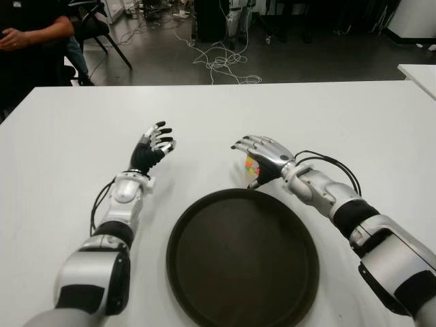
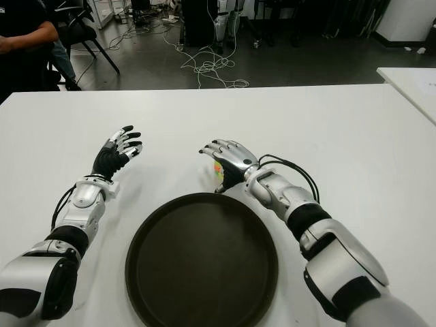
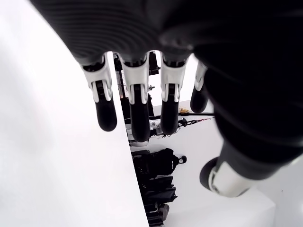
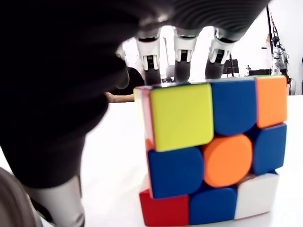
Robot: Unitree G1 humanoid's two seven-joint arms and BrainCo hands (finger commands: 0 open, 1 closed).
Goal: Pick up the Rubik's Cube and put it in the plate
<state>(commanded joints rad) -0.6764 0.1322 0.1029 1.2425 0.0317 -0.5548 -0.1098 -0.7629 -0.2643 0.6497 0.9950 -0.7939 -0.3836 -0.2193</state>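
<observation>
The Rubik's Cube (image 4: 213, 151) stands on the white table (image 1: 354, 122) just beyond the far rim of the round dark plate (image 1: 242, 262). My right hand (image 1: 251, 155) arches over the cube (image 1: 252, 168), fingers stretched past its top and thumb hanging beside it, not closed around it. The cube's base still meets the table in the right wrist view. My left hand (image 1: 155, 143) is raised over the table to the left of the plate, fingers (image 3: 137, 113) spread and holding nothing.
A person in dark clothes (image 1: 27, 34) sits beyond the table's far left corner, next to a chair (image 1: 102, 27). Cables (image 1: 221, 65) lie on the floor behind. A second white table (image 1: 419, 71) shows at the right edge.
</observation>
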